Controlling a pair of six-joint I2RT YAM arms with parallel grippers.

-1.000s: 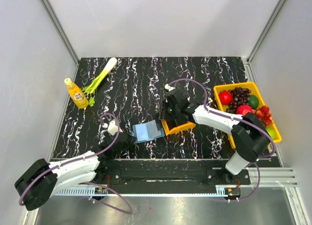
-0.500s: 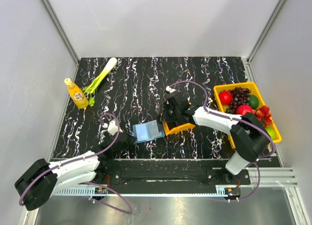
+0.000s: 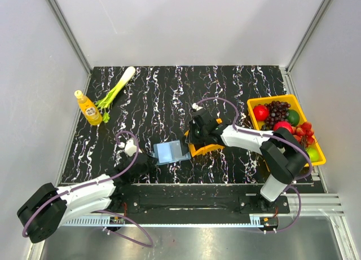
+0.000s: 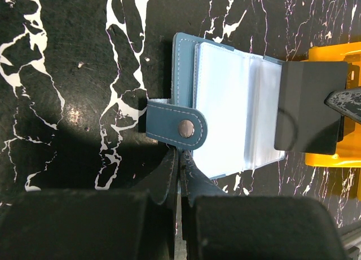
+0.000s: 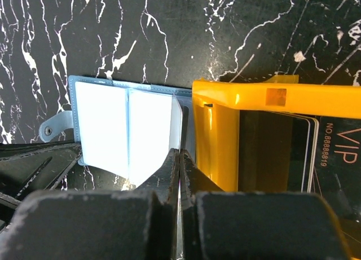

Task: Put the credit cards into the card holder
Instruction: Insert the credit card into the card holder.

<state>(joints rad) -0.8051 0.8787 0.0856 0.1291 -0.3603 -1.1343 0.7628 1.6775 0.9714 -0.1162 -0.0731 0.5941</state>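
The blue card holder (image 3: 171, 151) lies open on the black marbled table, clear sleeves up; it also shows in the left wrist view (image 4: 225, 110) and in the right wrist view (image 5: 124, 124). My left gripper (image 4: 180, 158) is shut on the holder's near edge by its snap strap (image 4: 177, 126). My right gripper (image 5: 179, 154) is shut on a dark credit card (image 4: 310, 108), held upright at the holder's right edge, next to the small orange tray (image 5: 217, 141). More dark credit cards (image 5: 333, 153) lie in that tray.
A big yellow bin (image 3: 269, 98) of fruit stands at the right. A yellow bottle (image 3: 88, 108) and a green onion (image 3: 115, 88) lie at the far left. The orange tray (image 3: 207, 148) touches the holder's right side.
My right gripper is still near the holder's right edge, carrying the dark card. The left gripper and the holder have stayed put.
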